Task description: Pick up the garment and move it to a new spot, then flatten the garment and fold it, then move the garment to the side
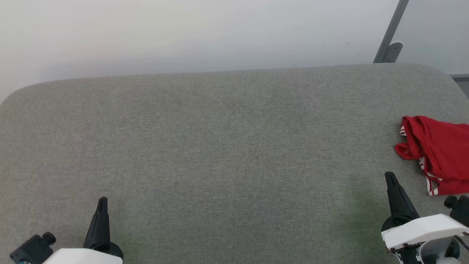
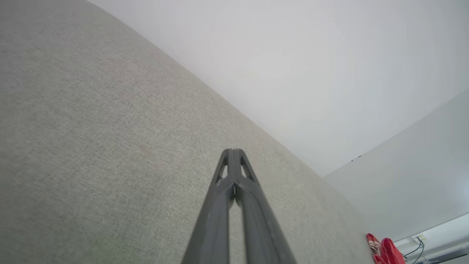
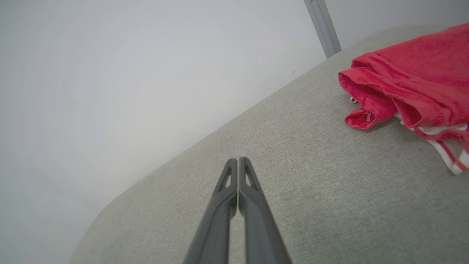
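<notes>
Head cam: the left fingers (image 1: 102, 201) sit low at the left, over the near part of the worktop (image 1: 227, 146). They're pressed together into one dark point w/ nothing btwn them. The right fingers (image 1: 389, 176) sit low on the right, also closed tight and holding nothing, tip pointing up the view.

The garment (image 1: 438, 154) lies crumpled at the far right of the worktop and is partly cut off by the frame edge. I see red fabric w/ red-and-white striped trim along its near side. It's near the right fingers, up and to the right of the tip, not touching.

Left wrist cam: left fingers (image 2: 233, 151) shut over grey fabric. The garment (image 2: 388, 252) is a small red bit well apart from them, at the bottom right.

Right wrist cam: right fingers (image 3: 238, 159) shut. The garment (image 3: 414, 73) is bunched at upper right, a rolled red edge facing the fingers, striped trim on its right.

A pale wall (image 1: 183, 33) stands behind the worktop, w/ a grey post (image 1: 390, 36) at the back right.
</notes>
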Robot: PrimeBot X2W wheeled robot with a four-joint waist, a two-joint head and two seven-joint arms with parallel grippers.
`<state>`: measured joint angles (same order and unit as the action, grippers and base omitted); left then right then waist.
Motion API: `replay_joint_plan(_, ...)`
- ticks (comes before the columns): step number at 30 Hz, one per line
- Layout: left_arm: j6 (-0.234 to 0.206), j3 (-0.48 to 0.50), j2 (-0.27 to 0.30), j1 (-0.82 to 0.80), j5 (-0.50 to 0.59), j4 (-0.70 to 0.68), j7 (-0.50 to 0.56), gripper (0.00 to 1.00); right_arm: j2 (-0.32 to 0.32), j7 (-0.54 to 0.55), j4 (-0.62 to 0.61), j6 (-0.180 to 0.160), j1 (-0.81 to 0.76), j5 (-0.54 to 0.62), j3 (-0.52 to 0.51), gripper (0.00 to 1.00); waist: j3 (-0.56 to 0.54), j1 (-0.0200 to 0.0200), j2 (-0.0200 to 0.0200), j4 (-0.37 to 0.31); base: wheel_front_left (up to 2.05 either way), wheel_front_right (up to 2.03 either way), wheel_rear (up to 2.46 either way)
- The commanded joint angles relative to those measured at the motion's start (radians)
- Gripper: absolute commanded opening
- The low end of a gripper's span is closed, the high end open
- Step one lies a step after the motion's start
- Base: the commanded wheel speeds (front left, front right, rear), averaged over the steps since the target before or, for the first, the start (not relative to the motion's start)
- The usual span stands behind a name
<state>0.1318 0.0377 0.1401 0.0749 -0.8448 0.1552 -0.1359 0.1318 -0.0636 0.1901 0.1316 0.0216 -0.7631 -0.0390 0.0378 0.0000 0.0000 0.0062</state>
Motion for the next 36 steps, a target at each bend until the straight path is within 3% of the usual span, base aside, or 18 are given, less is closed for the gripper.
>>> replay_joint_plan(1,-0.001,0.008,0.005,-0.029,-0.04,-0.007,0.008,0.0,0.0,0.009,-0.011,0.0,0.026,-0.039,-0.008,0.0,-0.001,0.0,0.0,0.0,0.0,0.0,0.0)
replay_joint_plan(36,-0.001,0.03,-0.032,-0.106,-0.398,0.038,0.116,0.0,-0.04,0.092,0.02,-0.001,0.059,-0.427,-0.041,0.0,-0.014,0.0,0.0,-0.002,0.0,0.0,0.0)
